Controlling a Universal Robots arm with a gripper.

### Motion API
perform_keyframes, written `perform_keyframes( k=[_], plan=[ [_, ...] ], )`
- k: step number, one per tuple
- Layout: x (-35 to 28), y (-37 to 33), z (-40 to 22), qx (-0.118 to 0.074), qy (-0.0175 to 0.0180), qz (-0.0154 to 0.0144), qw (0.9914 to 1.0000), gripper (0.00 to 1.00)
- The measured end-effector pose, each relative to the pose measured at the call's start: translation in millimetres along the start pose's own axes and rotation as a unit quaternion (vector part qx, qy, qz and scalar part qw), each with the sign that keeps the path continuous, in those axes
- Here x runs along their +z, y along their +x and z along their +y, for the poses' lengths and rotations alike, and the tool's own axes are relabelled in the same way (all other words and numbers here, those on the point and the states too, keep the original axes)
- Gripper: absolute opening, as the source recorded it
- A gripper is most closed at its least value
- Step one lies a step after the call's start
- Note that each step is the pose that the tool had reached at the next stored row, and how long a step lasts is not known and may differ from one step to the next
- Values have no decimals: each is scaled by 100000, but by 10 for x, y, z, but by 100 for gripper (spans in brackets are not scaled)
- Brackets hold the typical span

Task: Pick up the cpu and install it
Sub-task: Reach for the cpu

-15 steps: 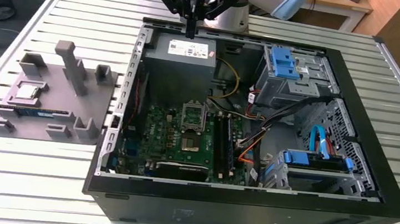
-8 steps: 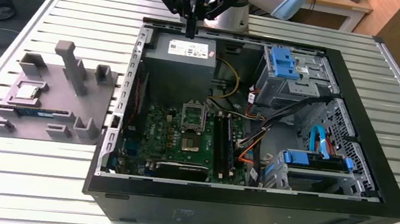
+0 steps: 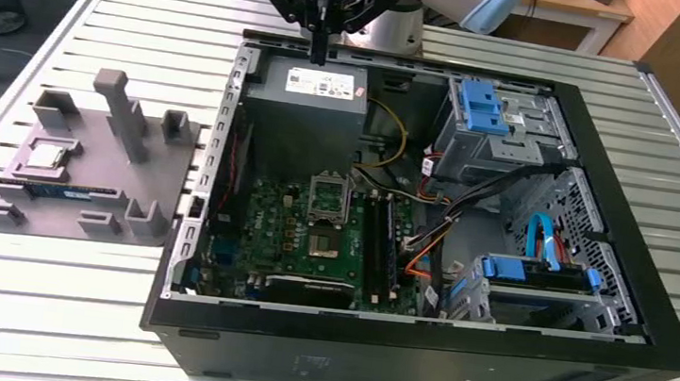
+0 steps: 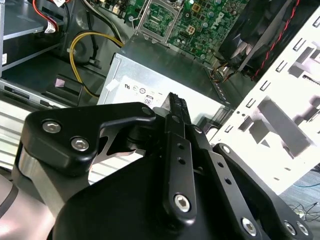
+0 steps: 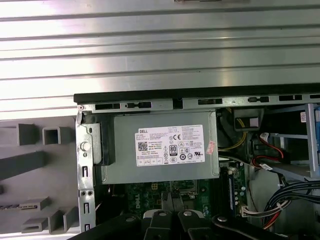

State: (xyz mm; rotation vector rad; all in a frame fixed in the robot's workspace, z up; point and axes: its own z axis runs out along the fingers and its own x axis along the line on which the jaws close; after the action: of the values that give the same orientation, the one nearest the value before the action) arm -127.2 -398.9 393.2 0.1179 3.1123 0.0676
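Exterior view shows the tool point(image 3: 318, 48), narrow and empty, hanging above the power supply point(image 3: 304, 111), while the cpu point(image 3: 45, 157) lies well apart from it on the grey tray point(image 3: 98, 151), so a clean pickup likely needs it opened and squared to the chip's edges.

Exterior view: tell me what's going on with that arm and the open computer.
The arm's gripper hangs over the power supply at the edge of the open computer case, fingers shut and holding nothing. The cpu lies on the grey tray beside the case, not yet picked up.
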Motion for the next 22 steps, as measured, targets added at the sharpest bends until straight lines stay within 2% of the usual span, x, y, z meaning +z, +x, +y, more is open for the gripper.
perform_keyframes(
  k=[8, 22],
  plan=[
    [0, 17, -2, 1, -4, 0, 100000, 11],
    [0, 104, -8, 2, -4, -14, 100000, 11]
  ],
)
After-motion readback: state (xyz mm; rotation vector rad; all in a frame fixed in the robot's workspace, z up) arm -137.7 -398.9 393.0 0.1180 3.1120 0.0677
